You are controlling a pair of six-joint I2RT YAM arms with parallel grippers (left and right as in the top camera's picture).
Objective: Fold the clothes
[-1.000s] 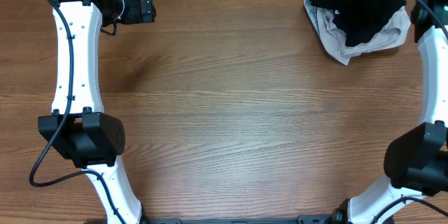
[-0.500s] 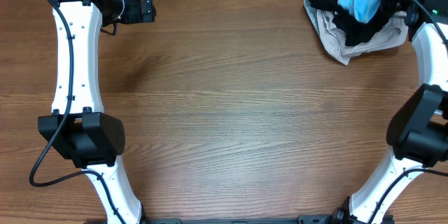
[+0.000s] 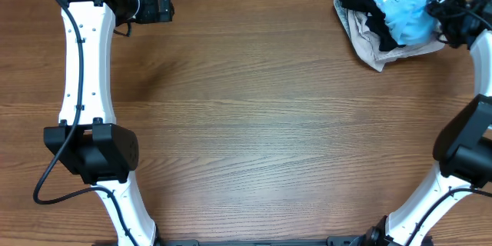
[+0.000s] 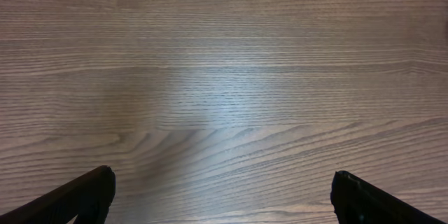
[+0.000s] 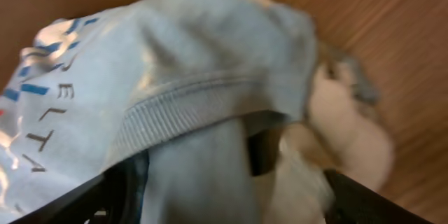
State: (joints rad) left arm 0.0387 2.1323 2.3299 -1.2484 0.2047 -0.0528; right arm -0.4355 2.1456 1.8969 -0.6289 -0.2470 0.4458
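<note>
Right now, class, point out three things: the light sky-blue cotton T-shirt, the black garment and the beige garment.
light sky-blue cotton T-shirt (image 3: pixel 411 9), overhead view, on plain fabric below the lettering.
black garment (image 3: pixel 355 0), overhead view, on its left fold.
beige garment (image 3: pixel 367 46), overhead view, on its lower-left edge.

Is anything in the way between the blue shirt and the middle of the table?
Nothing visible. The shirt sits on top of the black garment and beige garment in the far right corner; only bare table runs from there to the middle.
</note>
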